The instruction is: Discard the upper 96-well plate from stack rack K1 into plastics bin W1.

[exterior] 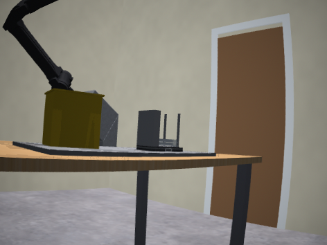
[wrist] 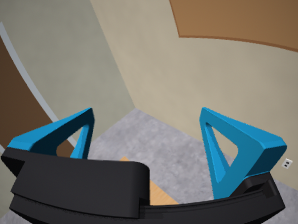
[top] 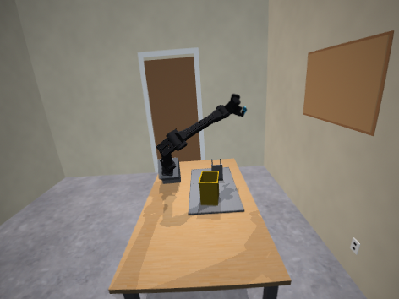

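Observation:
The yellow bin W1 (top: 209,187) stands upright on a grey mat on the wooden table; it also shows in the exterior view (exterior: 72,118). The dark stack rack K1 (top: 217,170) with two thin posts stands just behind the bin, and shows in the exterior view (exterior: 158,133). Clear plates lie low between its posts (exterior: 168,142); I cannot tell the upper from the lower. My gripper (top: 243,110) is high in the air, above and beyond the rack. In the wrist view its blue fingers stand wide open with nothing between them.
The arm's base (top: 169,171) stands at the far left end of the table. A brown door (top: 173,110) is behind it. A corkboard (top: 348,82) hangs on the right wall.

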You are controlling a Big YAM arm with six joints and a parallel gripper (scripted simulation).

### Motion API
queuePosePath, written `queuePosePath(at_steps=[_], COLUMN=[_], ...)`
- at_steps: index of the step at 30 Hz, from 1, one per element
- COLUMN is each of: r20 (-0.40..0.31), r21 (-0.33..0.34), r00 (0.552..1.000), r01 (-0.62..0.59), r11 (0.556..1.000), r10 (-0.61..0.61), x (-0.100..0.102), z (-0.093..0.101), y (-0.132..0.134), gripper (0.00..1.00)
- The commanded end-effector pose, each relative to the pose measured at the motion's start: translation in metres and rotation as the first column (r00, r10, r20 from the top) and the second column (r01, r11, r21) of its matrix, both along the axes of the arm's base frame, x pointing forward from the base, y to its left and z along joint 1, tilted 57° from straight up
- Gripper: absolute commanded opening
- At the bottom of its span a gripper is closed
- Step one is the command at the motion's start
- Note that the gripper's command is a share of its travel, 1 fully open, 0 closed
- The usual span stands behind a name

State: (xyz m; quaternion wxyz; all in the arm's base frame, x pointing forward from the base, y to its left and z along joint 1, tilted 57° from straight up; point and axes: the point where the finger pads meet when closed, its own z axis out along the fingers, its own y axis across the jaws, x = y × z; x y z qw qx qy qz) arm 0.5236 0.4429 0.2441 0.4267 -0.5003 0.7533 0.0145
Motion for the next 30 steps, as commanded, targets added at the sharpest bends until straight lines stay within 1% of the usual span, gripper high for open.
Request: queuePosePath(at_steps=[1, 2, 3, 4, 5, 6, 7, 9, 10, 11, 12, 13, 15, 16, 18, 19, 20, 21, 23, 24, 25, 26, 27, 29, 30], r20=[0.012, -0.004, -0.004, -0.036, -0.017, -0.008, -0.006, -0.016, -0.016, -0.055, -0.032, -0.047, -0.075, -0.075, -0.075, -0.109, -0.077, -0.073, -0.074, -0.081, -0.123, -0.112, -0.112, -0.136, -0.136], r21=[-0.017, -0.045, -0.045, -0.073, -0.054, -0.045, -0.042, -0.05, -0.051, -0.105, -0.101, -0.13, -0.186, -0.187, -0.187, -0.217, -0.186, -0.181, -0.18, -0.186, -0.249, -0.257, -0.274, -0.331, -0.332], r00=[1.0, 1.0, 1.0, 0.999, 1.0, 1.0, 1.0, 1.0, 1.0, 0.998, 0.999, 0.998, 0.997, 0.996, 0.996, 0.993, 0.995, 0.996, 0.996, 0.995, 0.99, 0.991, 0.99, 0.987, 0.986], r01=[-0.021, -0.029, -0.013, 0.0, 0.008, 0.007, 0.006, 0.005, 0.005, 0.014, 0.025, 0.03, 0.011, 0.023, 0.023, 0.027, 0.041, 0.041, 0.04, 0.038, 0.038, 0.047, 0.053, 0.033, 0.045], r11=[1.0, 0.999, 0.999, 0.997, 0.998, 0.999, 0.999, 0.999, 0.999, 0.994, 0.995, 0.991, 0.982, 0.982, 0.982, 0.976, 0.982, 0.983, 0.983, 0.982, 0.968, 0.965, 0.96, 0.943, 0.942], r10=[0.022, 0.029, 0.013, -0.002, -0.009, -0.007, -0.006, -0.006, -0.006, -0.02, -0.028, -0.036, -0.025, -0.038, -0.038, -0.052, -0.056, -0.055, -0.054, -0.054, -0.071, -0.078, -0.087, -0.083, -0.095], x=[0.004, -0.004, 0.003, 0.001, 0.007, 0.006, 0.006, 0.007, 0.007, 0.003, 0.014, 0.013, -0.001, 0.004, 0.004, -0.002, 0.004, 0.003, 0.002, 0.002, -0.002, 0.006, 0.009, -0.003, 0.002], z=[0.015, 0.01, 0.006, -0.023, -0.024, -0.02, -0.023, -0.04, -0.041, -0.054, -0.032, -0.037, -0.046, -0.051, -0.051, -0.081, -0.069, -0.069, -0.078, -0.087, -0.106, -0.094, -0.09, -0.099, -0.104], y=[0.015, 0.022, 0.013, -0.004, -0.007, -0.009, -0.011, -0.012, -0.013, -0.018, -0.011, -0.012, 0.002, -0.006, -0.006, -0.024, -0.027, -0.029, -0.033, -0.033, -0.04, -0.035, -0.033, -0.024, -0.033], gripper=[1.0, 1.0, 1.0, 1.0, 1.0, 1.0, 1.0, 1.0, 1.0, 1.0, 1.0, 1.0, 1.0, 1.0, 1.0, 1.0, 1.0, 1.0, 1.0, 1.0, 1.0, 1.0, 1.0, 1.0, 1.0])
